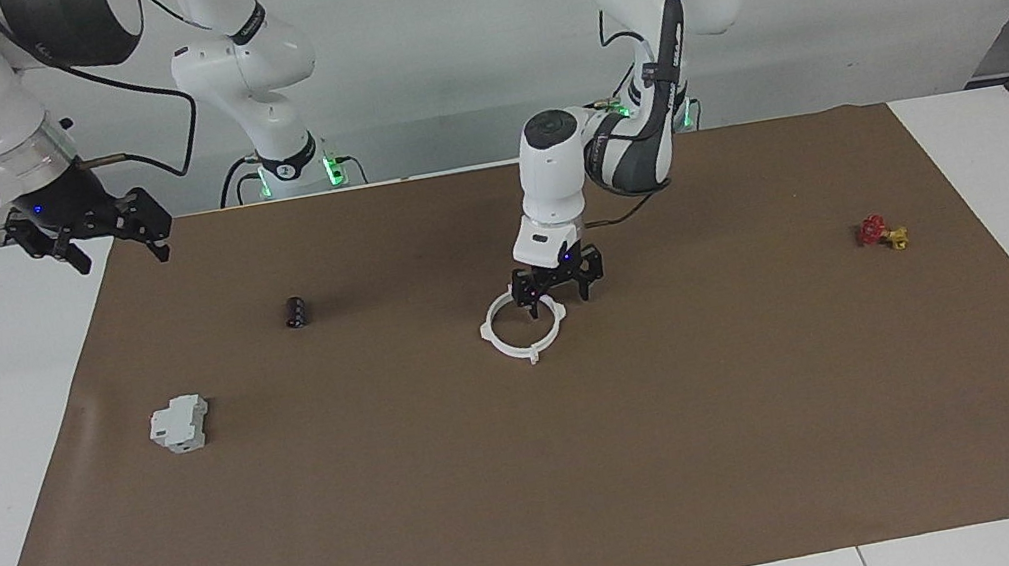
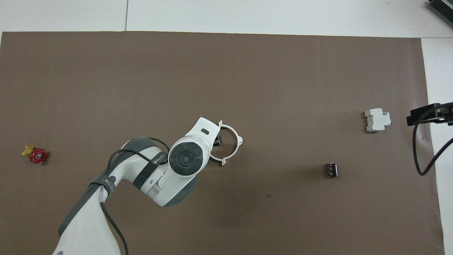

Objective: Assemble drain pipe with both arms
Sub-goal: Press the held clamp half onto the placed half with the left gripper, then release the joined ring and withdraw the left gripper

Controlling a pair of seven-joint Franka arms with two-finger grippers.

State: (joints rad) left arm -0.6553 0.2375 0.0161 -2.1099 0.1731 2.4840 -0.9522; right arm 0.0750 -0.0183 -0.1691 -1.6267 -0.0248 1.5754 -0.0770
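The drain pipe [image 1: 515, 349] lies on the brown mat near the table's middle, its two white arcs together as one ring with small tabs. In the overhead view, part of the drain pipe [image 2: 235, 134] is hidden under the left arm's hand. My left gripper [image 1: 559, 293] is down at the part of the ring's rim nearest the red and yellow valve. It is open, with one finger over the ring's inside and the other outside it. Only a black finger of the left gripper [image 2: 217, 141] shows from overhead. My right gripper [image 1: 96, 238] waits open and empty, raised over the mat's edge at the right arm's end.
A grey-white boxy block [image 1: 180, 423] and a small black cylinder [image 1: 296, 312] lie toward the right arm's end. A red and yellow valve [image 1: 881, 232] lies toward the left arm's end. The brown mat [image 1: 598, 491] covers most of the white table.
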